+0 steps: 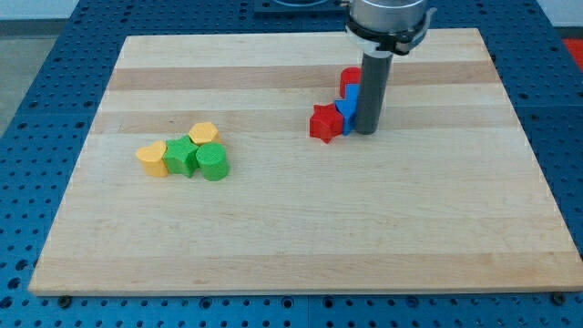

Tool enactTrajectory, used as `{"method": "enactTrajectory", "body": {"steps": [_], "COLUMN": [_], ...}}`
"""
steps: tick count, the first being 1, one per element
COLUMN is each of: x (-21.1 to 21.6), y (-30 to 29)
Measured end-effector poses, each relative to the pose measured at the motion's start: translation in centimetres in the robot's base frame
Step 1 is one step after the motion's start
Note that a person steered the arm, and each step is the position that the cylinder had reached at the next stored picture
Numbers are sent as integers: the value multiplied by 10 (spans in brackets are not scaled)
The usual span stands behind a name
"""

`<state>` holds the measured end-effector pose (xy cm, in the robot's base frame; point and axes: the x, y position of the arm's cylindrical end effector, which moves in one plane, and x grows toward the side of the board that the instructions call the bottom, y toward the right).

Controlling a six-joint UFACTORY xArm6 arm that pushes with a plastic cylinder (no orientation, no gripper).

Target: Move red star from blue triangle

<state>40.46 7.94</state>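
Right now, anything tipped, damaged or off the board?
Nothing stands out. The red star sits flat against the blue blocks, with my tip just to their right. The yellow and green blocks are bunched at the view's left, all on the board.

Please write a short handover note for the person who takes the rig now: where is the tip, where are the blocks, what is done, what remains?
My tip: on the board, at the right side of the blue triangle.
Red star: touching the blue triangle's left side, so not moved away yet.
Another red block: just above the blue one.
Left cluster, untouched: two yellow blocks, green star, green cylinder.
Left to do: push the red star clear of the triangle.
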Motion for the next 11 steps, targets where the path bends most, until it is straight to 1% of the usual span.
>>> {"method": "enactTrajectory", "body": {"steps": [2, 3, 5, 7, 10, 11], "x": [22, 14, -20, -23, -60, -58], "y": [-8, -24, -81, -142, -176, -178]}}
